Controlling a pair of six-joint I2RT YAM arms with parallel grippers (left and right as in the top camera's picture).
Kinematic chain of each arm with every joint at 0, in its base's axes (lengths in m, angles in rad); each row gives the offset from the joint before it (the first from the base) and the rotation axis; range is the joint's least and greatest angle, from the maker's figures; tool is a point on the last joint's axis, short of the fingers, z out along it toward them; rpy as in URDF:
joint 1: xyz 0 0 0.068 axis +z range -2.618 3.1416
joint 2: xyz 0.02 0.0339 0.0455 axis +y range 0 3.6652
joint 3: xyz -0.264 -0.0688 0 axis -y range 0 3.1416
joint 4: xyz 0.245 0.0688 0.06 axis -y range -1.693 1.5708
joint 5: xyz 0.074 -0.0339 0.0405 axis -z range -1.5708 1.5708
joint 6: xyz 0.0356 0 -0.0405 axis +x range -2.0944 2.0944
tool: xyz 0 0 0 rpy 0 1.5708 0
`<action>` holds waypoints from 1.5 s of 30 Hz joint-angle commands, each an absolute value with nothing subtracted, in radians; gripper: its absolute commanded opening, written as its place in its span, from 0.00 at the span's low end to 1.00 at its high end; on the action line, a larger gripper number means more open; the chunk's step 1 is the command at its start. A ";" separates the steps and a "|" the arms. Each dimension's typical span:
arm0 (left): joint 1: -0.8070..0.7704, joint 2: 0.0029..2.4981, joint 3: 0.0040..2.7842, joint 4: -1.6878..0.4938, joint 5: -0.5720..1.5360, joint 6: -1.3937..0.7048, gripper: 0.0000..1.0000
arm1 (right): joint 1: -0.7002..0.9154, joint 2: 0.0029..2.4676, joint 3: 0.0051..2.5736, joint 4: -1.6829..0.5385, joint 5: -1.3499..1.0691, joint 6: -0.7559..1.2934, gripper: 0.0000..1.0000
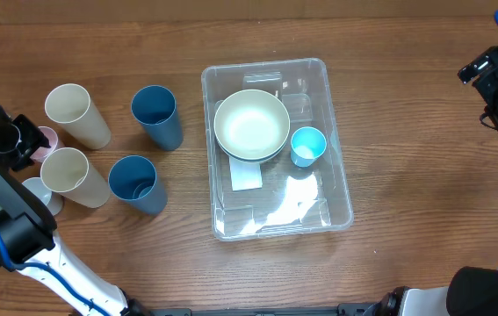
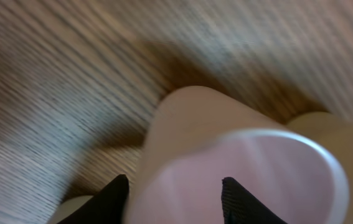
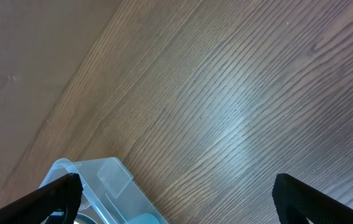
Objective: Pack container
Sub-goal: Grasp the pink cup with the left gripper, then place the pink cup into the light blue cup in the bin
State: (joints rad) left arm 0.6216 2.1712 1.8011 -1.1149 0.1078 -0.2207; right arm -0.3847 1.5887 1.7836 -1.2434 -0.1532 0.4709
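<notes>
A wooden counter (image 3: pixel 238 93) is seen from above, its grain running diagonally, with a pale patch of glare near the middle. The upper left is taken up by a plainer, darker brown surface. A rounded corner of the clear container (image 3: pixel 108 180) is shown at the lower left. The gripper (image 3: pixel 185 198) is spread wide, its black fingers (image 3: pixel 51 199) cut off at the bottom corners.

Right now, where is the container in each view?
Overhead: container at centre, holding a bowl and a cup.
Left wrist: not in it.
Right wrist: only its corner, at the bottom left.
Shared landmark: the wooden table, in all three.
</notes>
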 commanded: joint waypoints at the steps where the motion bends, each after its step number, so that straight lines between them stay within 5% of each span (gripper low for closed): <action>1: 0.628 2.191 1.794 -1.100 0.066 -0.225 0.27 | -0.385 1.581 1.789 -1.240 -0.151 0.476 1.00; 4: 0.630 2.191 1.803 -1.095 0.067 -0.243 0.04 | -0.385 1.581 1.789 -1.240 -0.151 0.476 1.00; 15: 0.558 1.972 2.345 -1.399 0.075 -0.265 0.04 | -0.385 1.581 1.789 -1.240 -0.151 0.476 1.00; 23: 0.051 1.747 2.394 -1.465 0.080 -0.181 0.04 | -0.385 1.581 1.789 -1.240 -0.151 0.476 1.00; 27: -0.347 1.811 2.355 -1.451 0.056 -0.103 0.04 | -0.385 1.581 1.789 -1.240 -0.151 0.476 1.00; 31: -0.553 1.962 2.341 -1.401 0.037 -0.020 0.04 | -0.385 1.581 1.789 -1.240 -0.151 0.476 1.00; 45: -0.668 2.305 2.341 -1.330 0.018 0.007 0.05 | -0.385 1.581 1.789 -1.240 -0.151 0.476 1.00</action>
State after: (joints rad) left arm -0.6716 2.2753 2.3348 -1.3510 0.0177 -0.0216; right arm -0.3847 1.5887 1.7836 -1.2430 -0.1532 0.4713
